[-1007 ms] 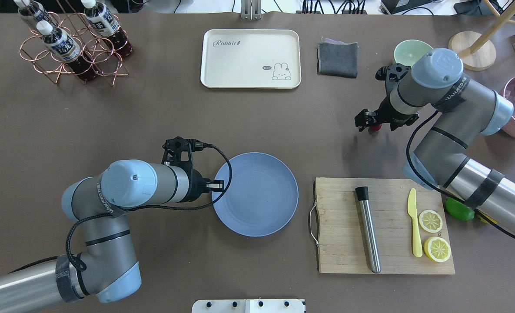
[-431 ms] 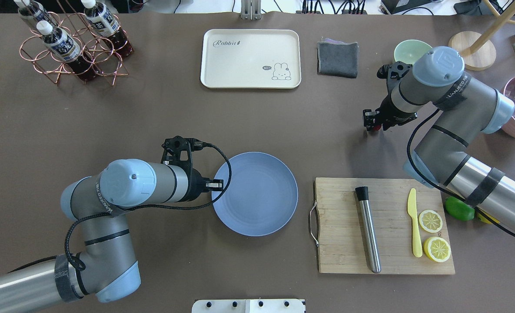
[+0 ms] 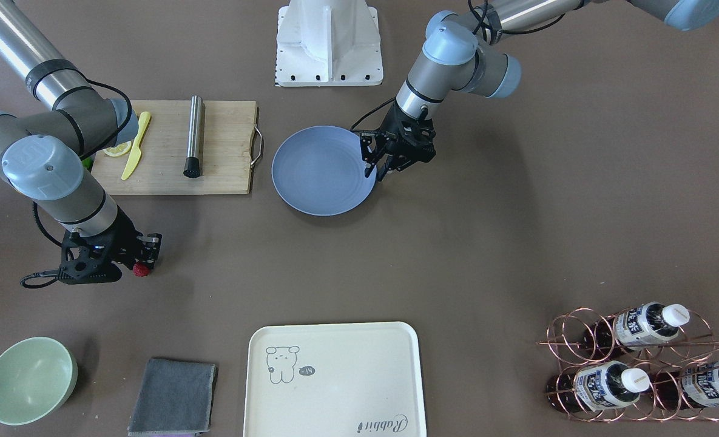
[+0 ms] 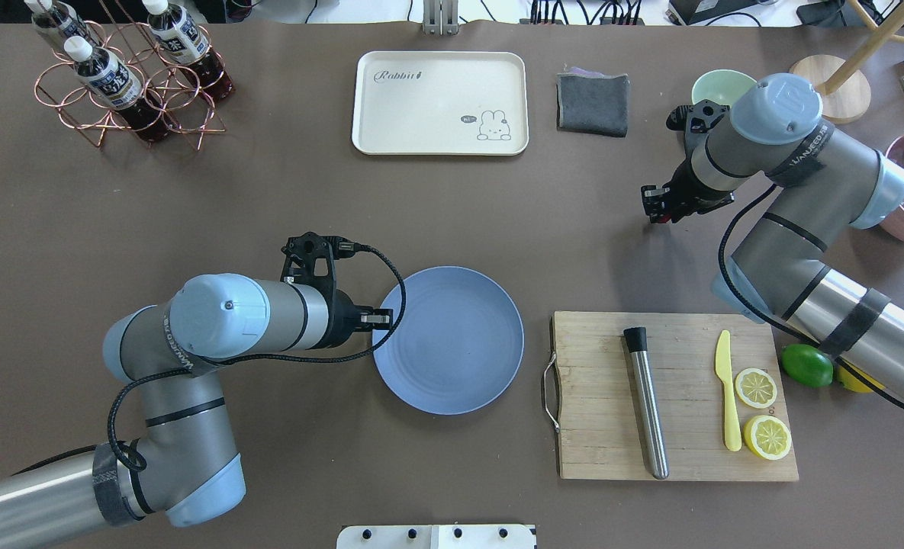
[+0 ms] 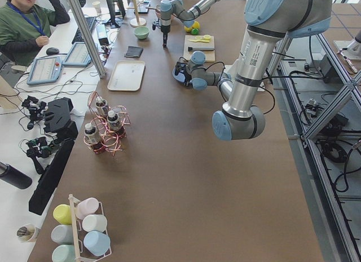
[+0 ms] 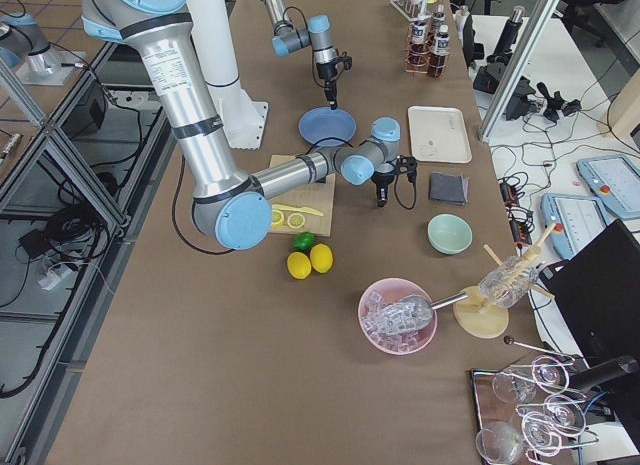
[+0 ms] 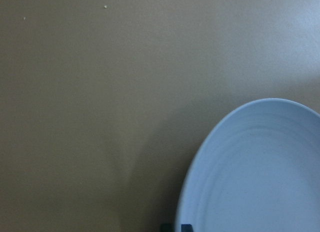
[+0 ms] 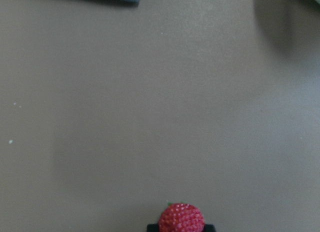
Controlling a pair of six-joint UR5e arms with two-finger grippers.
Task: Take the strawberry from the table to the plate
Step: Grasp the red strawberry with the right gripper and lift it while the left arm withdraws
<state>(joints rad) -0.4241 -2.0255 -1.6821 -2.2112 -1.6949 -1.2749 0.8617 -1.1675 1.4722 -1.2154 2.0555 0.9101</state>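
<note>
The small red bumpy strawberry (image 3: 141, 269) (image 8: 181, 218) sits between the fingertips of my right gripper (image 3: 144, 263) (image 8: 180, 228), which is shut on it just over the brown table (image 4: 268, 206). In the overhead view the right gripper (image 4: 654, 207) covers the berry. The round light-blue plate (image 4: 452, 343) (image 3: 320, 170) (image 7: 260, 172) lies mid-table with nothing on it. My left gripper (image 4: 381, 316) (image 3: 376, 170) hovers at the plate's left rim, fingertips slightly apart, opening and holding nothing.
A wooden cutting board (image 4: 604, 396) right of the plate carries a steel muddler (image 4: 646, 404), a yellow knife (image 4: 726, 389) and lemon slices (image 4: 764, 435). A lime (image 4: 806, 366), green bowl (image 4: 715, 88), grey cloth (image 4: 593, 103), cream tray (image 4: 440, 103) and bottle rack (image 4: 127, 76) stand around.
My right gripper's fingers closed in on the strawberry, and the gripper shifted a little right and toward the far side. The left arm shifted only slightly.
</note>
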